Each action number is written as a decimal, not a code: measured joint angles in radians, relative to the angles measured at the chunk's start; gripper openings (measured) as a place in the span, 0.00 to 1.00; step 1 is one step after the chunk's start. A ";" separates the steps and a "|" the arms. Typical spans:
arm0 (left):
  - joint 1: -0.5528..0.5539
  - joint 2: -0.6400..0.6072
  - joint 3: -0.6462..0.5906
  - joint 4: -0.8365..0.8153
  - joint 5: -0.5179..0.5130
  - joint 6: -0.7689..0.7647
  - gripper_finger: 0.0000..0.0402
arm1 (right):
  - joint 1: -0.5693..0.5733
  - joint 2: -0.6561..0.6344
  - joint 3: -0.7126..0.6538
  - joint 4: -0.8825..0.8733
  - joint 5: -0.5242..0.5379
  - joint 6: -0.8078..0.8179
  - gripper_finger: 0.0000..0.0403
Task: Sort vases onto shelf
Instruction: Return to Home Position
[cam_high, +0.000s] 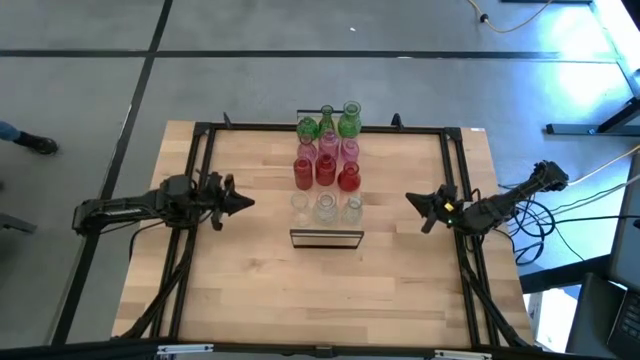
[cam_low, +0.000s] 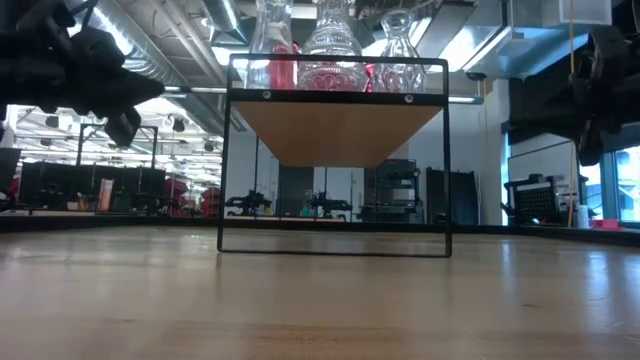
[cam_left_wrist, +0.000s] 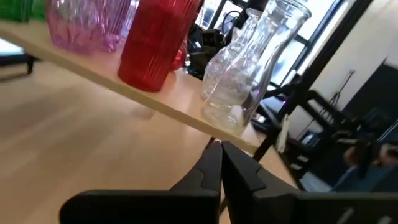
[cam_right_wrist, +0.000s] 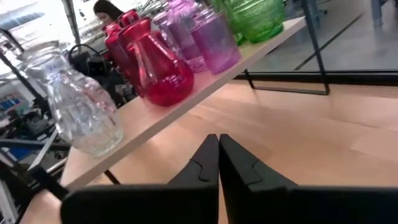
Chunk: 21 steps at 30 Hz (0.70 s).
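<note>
The vases (cam_high: 326, 160) stand in tight colour rows on the shelf (cam_high: 326, 237) at the middle of the table (cam_high: 250, 300), and the left gripper (cam_high: 245, 203) and right gripper (cam_high: 412, 200) (both pinched closed on nothing) flank them, so an inward swing could topple one.

twelve glass vases (cam_high: 325, 170), one shelf (cam_low: 335, 130)

Green vases (cam_high: 349, 122): translucent green. Pink vases (cam_high: 327, 150): pale pink, ribbed. Red vases (cam_high: 348, 179): deep red. Clear vases (cam_high: 326, 207): colourless, textured. Shelf (cam_right_wrist: 186, 115): light wood, black frame. Table (cam_high: 250, 280): pale wood strips. Floor (cam_high: 100, 60): grey, dark lines.
</note>
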<state>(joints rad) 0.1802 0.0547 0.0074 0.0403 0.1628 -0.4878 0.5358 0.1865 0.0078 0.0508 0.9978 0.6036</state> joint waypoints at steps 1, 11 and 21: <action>0.000 0.000 0.000 0.000 -0.004 0.026 0.00 | 0.000 0.000 0.000 0.000 -0.006 -0.005 0.00; 0.000 0.003 0.000 -0.003 -0.031 0.105 0.00 | 0.000 0.000 0.000 0.001 -0.022 -0.008 0.00; 0.000 0.003 0.000 -0.003 -0.031 0.105 0.00 | 0.000 0.000 0.000 0.001 -0.022 -0.009 0.00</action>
<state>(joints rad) 0.1806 0.0572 0.0074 0.0372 0.1320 -0.3832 0.5358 0.1867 0.0078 0.0517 0.9756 0.5950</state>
